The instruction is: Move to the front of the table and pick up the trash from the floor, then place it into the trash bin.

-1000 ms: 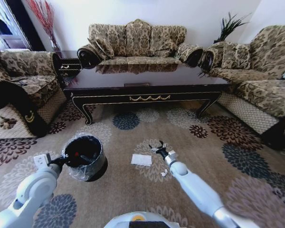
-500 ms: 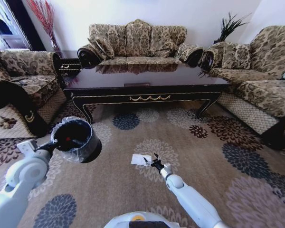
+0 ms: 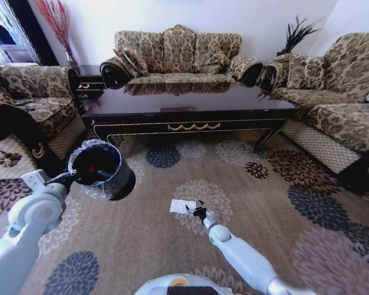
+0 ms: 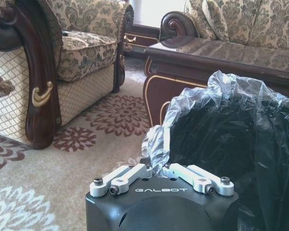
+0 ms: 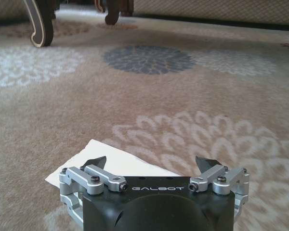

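Now our right gripper point(image 3: 198, 211) has dropped from a little higher up to the edge of the flat white paper square point(image 3: 183, 206) on the tan flower-patterned carpet point(image 3: 283, 203), jaws spread wide over it, so the pickup looks imminent. Our left gripper point(image 4: 160, 169), clamped on the liner rim of the small black cylindrical trash bin point(image 3: 102, 170), has carried it farther from the paper, toward the long glossy dark-brown coffee table point(image 3: 190, 104). We count one paper, one bin, one red item inside.
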Controlling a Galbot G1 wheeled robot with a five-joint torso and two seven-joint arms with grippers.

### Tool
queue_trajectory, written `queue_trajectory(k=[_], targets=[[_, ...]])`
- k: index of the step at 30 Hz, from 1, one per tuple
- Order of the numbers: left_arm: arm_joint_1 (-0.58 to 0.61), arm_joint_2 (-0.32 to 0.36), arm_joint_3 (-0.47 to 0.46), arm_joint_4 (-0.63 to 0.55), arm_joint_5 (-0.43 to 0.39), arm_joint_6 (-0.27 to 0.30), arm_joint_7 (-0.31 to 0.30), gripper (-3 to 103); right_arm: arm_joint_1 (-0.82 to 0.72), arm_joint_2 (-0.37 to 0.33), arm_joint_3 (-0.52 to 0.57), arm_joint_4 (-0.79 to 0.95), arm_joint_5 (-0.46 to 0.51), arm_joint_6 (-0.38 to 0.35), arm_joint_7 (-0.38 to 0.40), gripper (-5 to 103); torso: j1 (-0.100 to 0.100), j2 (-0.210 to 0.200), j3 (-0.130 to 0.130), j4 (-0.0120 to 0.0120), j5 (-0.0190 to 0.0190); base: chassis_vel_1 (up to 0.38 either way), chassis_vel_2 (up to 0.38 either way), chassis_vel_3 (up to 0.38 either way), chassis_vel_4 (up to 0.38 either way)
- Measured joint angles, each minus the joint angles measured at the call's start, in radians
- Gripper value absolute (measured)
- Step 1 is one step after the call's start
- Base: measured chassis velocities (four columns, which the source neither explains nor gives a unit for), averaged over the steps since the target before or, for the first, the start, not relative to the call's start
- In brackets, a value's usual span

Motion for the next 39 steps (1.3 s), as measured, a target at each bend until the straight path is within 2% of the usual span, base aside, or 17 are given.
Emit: queue_trajectory(k=[5, 8, 12, 18, 20, 21, 24, 25, 27, 28, 31, 32, 34, 36, 39], targets=[[0.003, 0.0, 0.001, 0.002, 0.002, 0.001, 0.002, 3, 0.072, 0.042, -0.066, -0.071, -0.004, -0.05, 0.019, 100, 0.0, 0.0, 0.0, 0.0003, -0.0001, 0.0, 0.0, 0.0, 0.0], [0.0, 0.011, -0.001, 0.006, 0.0, 0.001, 0.007, 3, 0.124, 0.084, -0.113, -0.147, 0.007, -0.116, 0.03, 100, 0.0, 0.0, 0.0, 0.0001, -0.0001, 0.0, 0.0, 0.0, 0.0], [-0.005, 0.02, -0.002, 0.006, -0.003, 0.002, 0.011, 3, 0.133, 0.092, -0.123, -0.158, 0.046, -0.147, 0.033, 100, 0.0, 0.0, 0.0, 0.0, -0.0002, 0.0, 0.0, 0.0, 0.0], [-0.015, 0.027, 0.003, 0.007, -0.007, 0.002, 0.012, 3, 0.127, 0.083, -0.116, -0.156, 0.049, -0.155, 0.032, 100, 0.0, 0.0, 0.0, -0.0001, -0.0001, 0.0, 0.0, 0.0, 0.0], [-0.022, 0.031, 0.009, 0.007, -0.009, 0.003, 0.012, 3, 0.124, 0.08, -0.104, -0.164, 0.043, -0.159, 0.03, 94, 0.0, 0.0, 0.0, 0.0, -0.0001, 0.0, 0.0, 0.0, 0.0], [-0.022, 0.031, 0.009, 0.007, -0.009, 0.003, 0.012, 3, 0.124, 0.08, -0.104, -0.164, 0.043, -0.159, 0.03, 94, 0.0, 0.0, 0.0, 0.0, -0.0001, 0.0, 0.0, 0.0, 0.0], [-0.032, 0.032, 0.018, 0.006, -0.012, 0.003, 0.012, 3, 0.121, 0.08, -0.091, -0.182, 0.031, -0.163, 0.024, 78, 0.0, 0.0, 0.0, 0.0, 0.0002, 0.0, 0.0, 0.0, 0.0], [-0.032, 0.032, 0.018, 0.006, -0.012, 0.003, 0.012, 3, 0.121, 0.08, -0.091, -0.182, 0.031, -0.163, 0.024, 78, 0.0, 0.0, 0.0, 0.0, 0.0002, 0.0, 0.0, 0.0, 0.0], [-0.034, 0.031, 0.024, 0.004, -0.012, 0.004, 0.012, 3, 0.117, 0.081, -0.082, -0.194, 0.015, -0.162, 0.018, 67, 0.0, 0.0, 0.0, 0.0005, 0.0004, 0.0, 0.0, 0.0, 0.0], [-0.034, 0.031, 0.024, 0.004, -0.012, 0.004, 0.012, 3, 0.117, 0.081, -0.082, -0.194, 0.015, -0.162, 0.018, 67, 0.0, 0.0, 0.0, 0.0005, 0.0004, 0.0, 0.0, 0.0, 0.0], [-0.034, 0.027, 0.027, 0.004, -0.011, 0.004, 0.011, 3, 0.108, 0.082, -0.078, -0.199, -0.007, -0.159, 0.006, 51, 0.0, 0.0, 0.0, 0.0007, 0.0005, 0.0, 0.0, 0.0, 0.0], [-0.034, 0.027, 0.027, 0.004, -0.011, 0.004, 0.011, 3, 0.108, 0.082, -0.078, -0.199, -0.007, -0.159, 0.006, 51, 0.0, 0.0, 0.0, 0.0007, 0.0005, 0.0, 0.0, 0.0, 0.0], [-0.035, 0.027, 0.027, 0.005, -0.011, 0.004, 0.011, 3, 0.104, 0.078, -0.079, -0.19, -0.009, -0.158, 0.004, 40, 0.0, 0.0, 0.0, 0.0007, 0.0007, 0.0, 0.0, 0.0, 0.0], [-0.035, 0.028, 0.027, 0.005, -0.011, 0.004, 0.011, 3, 0.102, 0.074, -0.08, -0.185, -0.009, -0.157, 0.004, 40, 0.0, 0.0, 0.0, 0.0005, 0.0006, 0.0, 0.0, 0.0, 0.0], [-0.036, 0.029, 0.027, 0.008, -0.01, 0.004, 0.011, 3, 0.094, 0.06, -0.081, -0.16, -0.006, -0.155, 0.005, 24, 0.0, 0.0, 0.0, -0.0002, -0.0004, 0.0, 0.0, 0.0, 0.0]])
